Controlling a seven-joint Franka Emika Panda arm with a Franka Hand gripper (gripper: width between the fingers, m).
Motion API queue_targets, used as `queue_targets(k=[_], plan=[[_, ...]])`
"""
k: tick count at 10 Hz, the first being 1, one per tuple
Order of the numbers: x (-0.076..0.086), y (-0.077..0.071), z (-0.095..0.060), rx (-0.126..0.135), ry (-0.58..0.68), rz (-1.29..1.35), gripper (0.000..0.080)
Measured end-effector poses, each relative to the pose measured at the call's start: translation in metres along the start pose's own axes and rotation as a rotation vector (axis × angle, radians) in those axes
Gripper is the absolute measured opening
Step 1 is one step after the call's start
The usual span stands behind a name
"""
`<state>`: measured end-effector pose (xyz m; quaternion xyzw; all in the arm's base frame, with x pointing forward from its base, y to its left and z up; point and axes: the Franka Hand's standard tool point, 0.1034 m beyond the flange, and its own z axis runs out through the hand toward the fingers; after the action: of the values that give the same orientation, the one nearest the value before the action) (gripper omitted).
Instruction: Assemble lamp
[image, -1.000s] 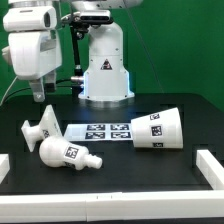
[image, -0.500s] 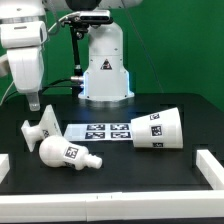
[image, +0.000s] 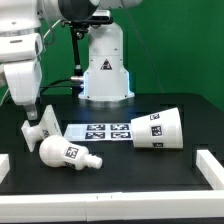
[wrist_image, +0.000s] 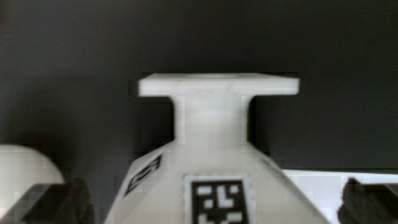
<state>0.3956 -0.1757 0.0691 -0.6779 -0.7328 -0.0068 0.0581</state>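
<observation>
The lamp base (image: 46, 126) lies on its side on the black table at the exterior view's left. The round bulb (image: 64, 152) lies just in front of it, and the tapered shade (image: 156, 130) lies on its side to the right. My gripper (image: 33, 112) hangs just above the base's left end. In the wrist view the base (wrist_image: 210, 130) fills the middle, and my gripper (wrist_image: 214, 205) is open with one dark fingertip (wrist_image: 54, 205) on each side of it, not touching it. A bit of the bulb (wrist_image: 18, 175) shows at the edge.
The marker board (image: 100, 131) lies flat between the base and the shade. The white robot pedestal (image: 105, 65) stands behind. Low white rails sit at the table's front left (image: 4, 166) and front right (image: 209, 166).
My gripper has moved down and toward the exterior view's left, closing in on the lamp base. The parts have not moved.
</observation>
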Motion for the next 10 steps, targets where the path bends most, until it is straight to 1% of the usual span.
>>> queue_targets(k=[2, 5, 8, 9, 10], plan=[[0.002, -0.007, 0.021, 0.03, 0.019, 0.004, 0.07], [0.003, -0.016, 0.039, 0.059, 0.039, 0.015, 0.07], [0.0, -0.023, 0.049, 0.077, 0.053, 0.03, 0.07], [0.0, -0.024, 0.049, 0.077, 0.053, 0.034, 0.07], [0.0, -0.024, 0.049, 0.078, 0.053, 0.034, 0.0614]])
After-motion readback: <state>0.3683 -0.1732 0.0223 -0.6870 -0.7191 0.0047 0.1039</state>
